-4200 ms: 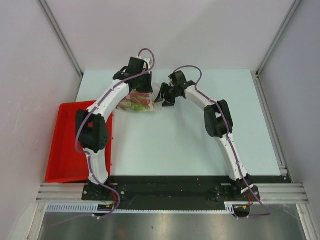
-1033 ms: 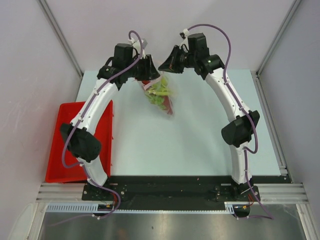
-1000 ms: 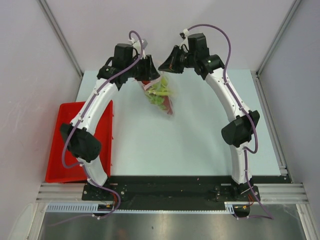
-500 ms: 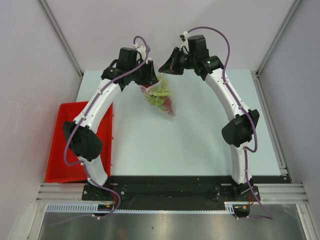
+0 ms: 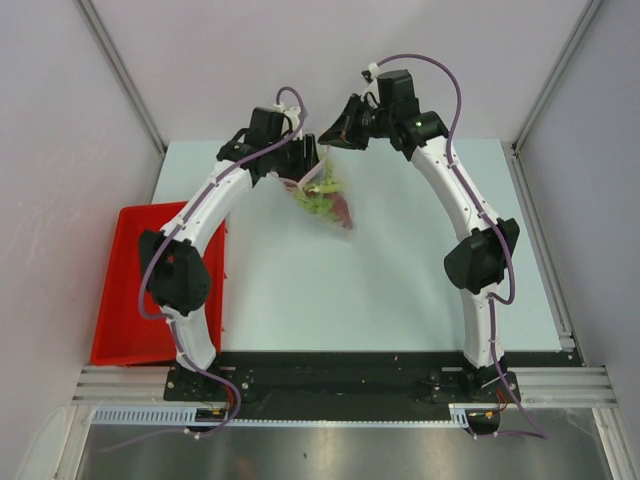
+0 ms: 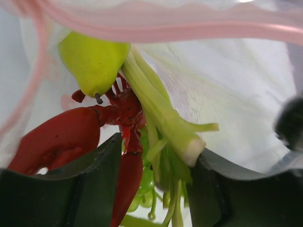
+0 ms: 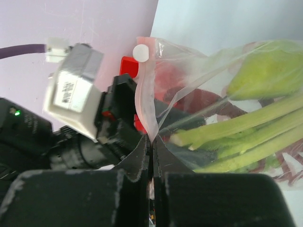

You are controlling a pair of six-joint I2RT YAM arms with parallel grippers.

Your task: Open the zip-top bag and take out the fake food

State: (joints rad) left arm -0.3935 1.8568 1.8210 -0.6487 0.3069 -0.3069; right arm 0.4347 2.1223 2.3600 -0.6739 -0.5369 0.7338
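Observation:
The zip-top bag (image 5: 322, 196) hangs in the air over the far part of the table, its pink zip strip (image 6: 180, 26) arching across the top of the left wrist view. My right gripper (image 7: 151, 139) (image 5: 337, 128) is shut on the bag's top edge at the strip (image 7: 144, 101). My left gripper (image 6: 158, 151) (image 5: 304, 163) stands open at the bag's mouth. The fake food hangs inside: a pear (image 6: 92, 59), a red lobster (image 6: 71, 137), a pale stalk vegetable (image 6: 163, 116) and green grapes (image 6: 142, 191). A lobster's claw and the stalk lie between the left fingers (image 6: 90, 189).
A red tray (image 5: 120, 290) sits at the table's left edge, beside the left arm. The pale table top (image 5: 400, 280) spreads below the hanging bag. Grey walls and metal frame rails close in the far and side edges.
The bag, earlier lying on the table, now hangs from my right gripper. Over the last second my left gripper came down and right, up to the bag's mouth.

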